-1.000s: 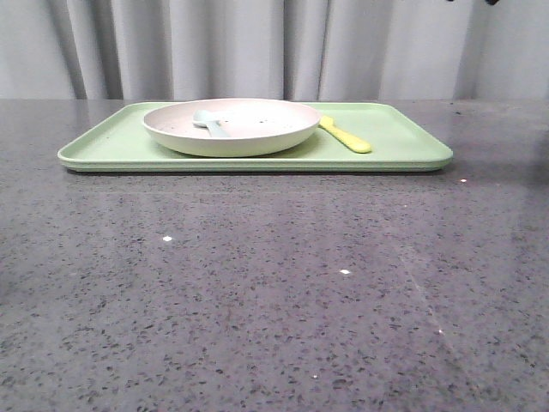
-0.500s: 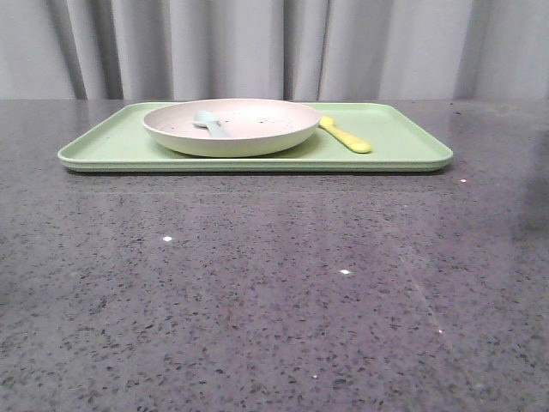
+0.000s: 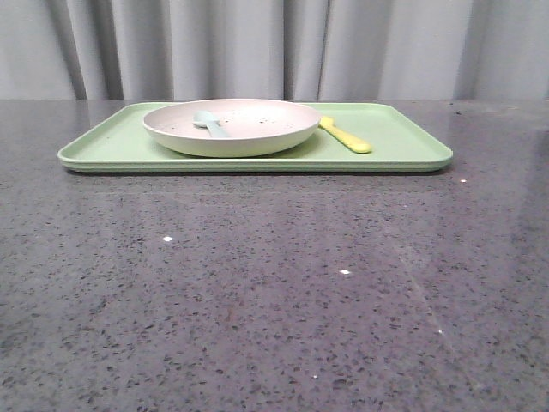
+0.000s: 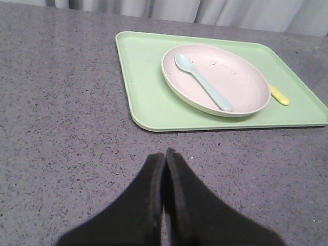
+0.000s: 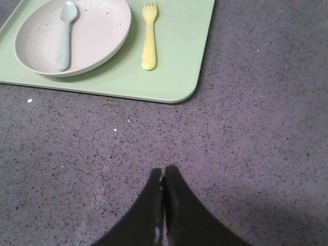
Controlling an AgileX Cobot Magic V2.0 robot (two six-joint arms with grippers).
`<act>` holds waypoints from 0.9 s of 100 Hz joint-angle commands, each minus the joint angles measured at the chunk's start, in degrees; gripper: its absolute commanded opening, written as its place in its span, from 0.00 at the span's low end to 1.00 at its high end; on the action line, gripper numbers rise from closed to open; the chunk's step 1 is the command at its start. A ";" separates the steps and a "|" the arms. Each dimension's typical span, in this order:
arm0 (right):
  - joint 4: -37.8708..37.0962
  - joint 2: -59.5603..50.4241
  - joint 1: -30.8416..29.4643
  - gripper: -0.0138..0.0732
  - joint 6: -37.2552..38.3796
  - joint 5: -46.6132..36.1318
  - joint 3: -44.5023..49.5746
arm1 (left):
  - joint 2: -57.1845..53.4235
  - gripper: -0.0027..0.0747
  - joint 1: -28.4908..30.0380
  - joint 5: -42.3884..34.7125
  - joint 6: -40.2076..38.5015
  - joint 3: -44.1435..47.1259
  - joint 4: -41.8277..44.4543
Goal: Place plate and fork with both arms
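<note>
Ahead of both pairs of fingers, well apart from them, a light-green tray [image 3: 403,137] lies flat on the grey speckled table [image 3: 274,292]. On the left arm, the gripper [image 4: 165,159] has its dark fingers [image 4: 151,195] pressed together with no visible gap, holding nothing, with only bare table around their tips. On the right arm, the gripper [image 5: 163,174] is the same: its fingers [image 5: 177,205] meet tip to tip, empty, over bare table short of the tray's near corner.

Beyond the left fingers, the plate [image 4: 241,77] sits on the tray, off-white with dark speckles and a raised rim. A pale blue spoon [image 4: 202,82] lies inside it, bowl end pointing away from the fingers. The yellow fork [image 5: 148,36] lies flat on the tray just beside the plate, not touching it as far as the right wrist view shows, tines pointing away from the right fingers. From the left wrist only the end of its handle shows past the plate's rim.

Grey curtains [image 3: 274,47] hang behind the table. No brand, label or writing can be read on anything.
</note>
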 commanded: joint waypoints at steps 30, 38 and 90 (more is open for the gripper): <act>-0.29 -10.34 -0.30 0.08 -0.07 -6.91 5.22 | -8.47 0.01 0.07 -6.17 -0.09 4.41 -0.32; -0.29 -12.94 -0.30 0.08 -0.07 -8.72 7.09 | -10.38 0.01 0.07 -6.27 -0.09 5.27 -0.32; -0.29 -21.96 -0.30 0.08 -0.07 -13.18 14.84 | -15.03 0.01 0.07 -6.24 -0.09 7.07 0.03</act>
